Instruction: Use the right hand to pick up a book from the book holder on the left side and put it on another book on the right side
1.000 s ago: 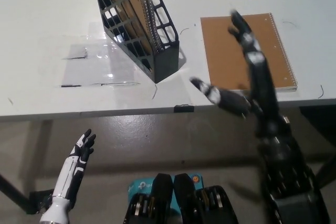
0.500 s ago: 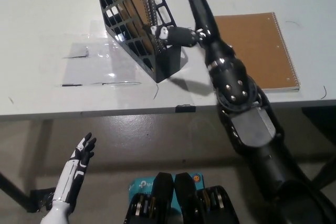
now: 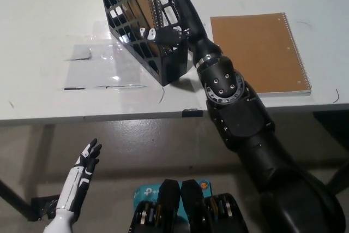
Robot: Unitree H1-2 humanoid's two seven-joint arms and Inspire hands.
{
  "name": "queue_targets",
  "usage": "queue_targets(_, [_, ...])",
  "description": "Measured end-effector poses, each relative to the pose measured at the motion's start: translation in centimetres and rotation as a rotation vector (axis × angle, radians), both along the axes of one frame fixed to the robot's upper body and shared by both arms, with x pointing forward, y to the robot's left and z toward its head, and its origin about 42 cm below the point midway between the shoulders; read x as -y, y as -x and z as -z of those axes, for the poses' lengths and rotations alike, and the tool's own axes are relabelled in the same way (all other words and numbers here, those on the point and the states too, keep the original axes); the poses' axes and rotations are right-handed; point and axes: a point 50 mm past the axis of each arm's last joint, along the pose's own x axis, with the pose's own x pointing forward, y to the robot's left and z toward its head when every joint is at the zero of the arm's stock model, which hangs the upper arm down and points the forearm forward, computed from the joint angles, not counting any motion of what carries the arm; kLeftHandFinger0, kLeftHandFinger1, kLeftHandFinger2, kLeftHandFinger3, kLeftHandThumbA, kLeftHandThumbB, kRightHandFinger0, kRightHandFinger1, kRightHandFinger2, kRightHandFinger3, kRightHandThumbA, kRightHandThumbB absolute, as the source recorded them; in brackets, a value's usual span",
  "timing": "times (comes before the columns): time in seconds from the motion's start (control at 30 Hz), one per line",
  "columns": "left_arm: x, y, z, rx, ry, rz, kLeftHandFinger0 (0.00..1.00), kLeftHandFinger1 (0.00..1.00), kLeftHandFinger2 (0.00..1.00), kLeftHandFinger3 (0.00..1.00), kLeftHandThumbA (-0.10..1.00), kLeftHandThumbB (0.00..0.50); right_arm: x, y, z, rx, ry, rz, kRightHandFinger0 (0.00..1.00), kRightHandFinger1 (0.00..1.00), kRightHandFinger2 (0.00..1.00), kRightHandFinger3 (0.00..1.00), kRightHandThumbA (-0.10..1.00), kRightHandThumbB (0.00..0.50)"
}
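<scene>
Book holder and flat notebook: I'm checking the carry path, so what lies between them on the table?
In the head view, only the black right hand and forearm cross between the book holder and the flat notebook.
</scene>
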Motion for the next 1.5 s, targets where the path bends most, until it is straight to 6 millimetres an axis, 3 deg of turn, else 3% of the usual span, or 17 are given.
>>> queue_targets(0.2, [0.2,0.0,-0.1,0.000,-0.007,0.008,1.00,1.00,1.00,1.00,1.00,0.251,-0.5,-0.1,0.8,-0.029,0.001,0.006,0.88,0.94,1.00,1.00,0.94,0.258])
queue_targets(0.4, [0.3,0.0,-0.1,0.000,-0.017,0.014,1.00,1.00,1.00,1.00,1.00,0.232,-0.4,-0.3,1.5,-0.059,0.013,0.025,0.85,0.93,1.00,1.00,0.99,0.299])
queue_targets(0.53, [0.3,0.0,-0.1,-0.001,-0.020,0.014,1.00,1.00,1.00,1.00,1.00,0.233,-0.5,-0.6,1.5,-0.070,0.022,0.032,0.86,0.89,0.97,1.00,0.96,0.246])
queue_targets(0.67, [0.3,0.0,-0.1,-0.002,-0.021,0.014,1.00,1.00,1.00,1.00,1.00,0.218,-0.6,-0.9,1.9,-0.097,0.035,0.040,0.82,0.80,0.88,1.00,0.95,0.216])
queue_targets(0.73, [0.3,0.0,-0.1,-0.002,-0.021,0.014,1.00,1.00,1.00,1.00,1.00,0.225,-0.6,-1.0,2.0,-0.107,0.037,0.043,0.74,0.75,0.82,0.91,0.95,0.202])
queue_targets(0.77, [0.3,0.0,-0.1,-0.002,-0.021,0.014,1.00,1.00,1.00,1.00,1.00,0.225,-0.6,-1.0,2.0,-0.109,0.037,0.043,0.62,0.62,0.69,0.78,0.94,0.202])
queue_targets(0.8, [0.3,0.0,-0.1,-0.002,-0.020,0.014,1.00,1.00,1.00,1.00,1.00,0.225,-0.6,-1.1,2.0,-0.109,0.036,0.043,0.52,0.55,0.65,0.73,0.93,0.201])
queue_targets(0.83, [0.3,0.0,-0.1,-0.003,-0.020,0.014,1.00,1.00,1.00,1.00,1.00,0.226,-0.6,-1.1,1.9,-0.108,0.034,0.043,0.17,0.23,0.40,0.53,0.90,0.216])
queue_targets(0.87, [0.3,0.0,-0.1,-0.003,-0.019,0.014,1.00,1.00,1.00,1.00,1.00,0.225,-0.6,-1.1,1.9,-0.108,0.031,0.043,0.01,0.01,0.16,0.32,0.84,0.226])
queue_targets(0.9, [0.3,0.0,-0.1,-0.005,-0.019,0.013,1.00,1.00,1.00,1.00,1.00,0.216,-0.5,-1.1,1.9,-0.111,0.022,0.046,0.00,0.00,0.03,0.15,0.70,0.215])
queue_targets(0.93, [0.3,0.0,-0.1,-0.006,-0.019,0.013,1.00,1.00,1.00,1.00,1.00,0.211,-0.4,-1.2,1.8,-0.114,0.011,0.050,0.00,0.00,0.00,0.04,0.62,0.206])
queue_targets(0.97, [0.3,0.0,-0.1,-0.006,-0.019,0.013,1.00,1.00,1.00,1.00,1.00,0.209,-0.3,-1.2,1.8,-0.118,-0.001,0.054,0.00,0.00,0.00,0.00,0.59,0.198])
queue_targets(1.03, [0.3,0.0,-0.1,-0.006,-0.019,0.014,1.00,1.00,1.00,1.00,1.00,0.204,-0.1,-1.3,1.8,-0.125,-0.022,0.062,0.00,0.00,0.05,0.05,0.60,0.179])
queue_targets(1.1, [0.4,0.0,0.0,-0.007,-0.020,0.016,1.00,1.00,1.00,1.00,1.00,0.194,0.1,-1.3,1.7,-0.139,-0.051,0.062,0.00,0.02,0.26,0.26,0.70,0.179])
queue_targets(1.2, [0.5,0.0,0.0,-0.008,-0.022,0.022,1.00,1.00,1.00,1.00,1.00,0.204,0.3,-1.5,1.5,-0.176,-0.107,0.051,0.00,0.09,0.43,0.41,0.71,0.187])
queue_targets(1.33, [0.6,0.0,0.0,-0.009,-0.023,0.025,1.00,1.00,1.00,1.00,1.00,0.194,0.2,-1.5,1.1,-0.217,-0.181,0.025,0.00,0.12,0.49,0.51,0.75,0.146])
queue_targets(1.5, [0.7,0.0,0.0,-0.009,-0.025,0.030,1.00,1.00,1.00,1.00,1.00,0.222,0.2,-1.5,0.8,-0.258,-0.249,-0.004,0.00,0.14,0.50,0.54,0.76,0.163])
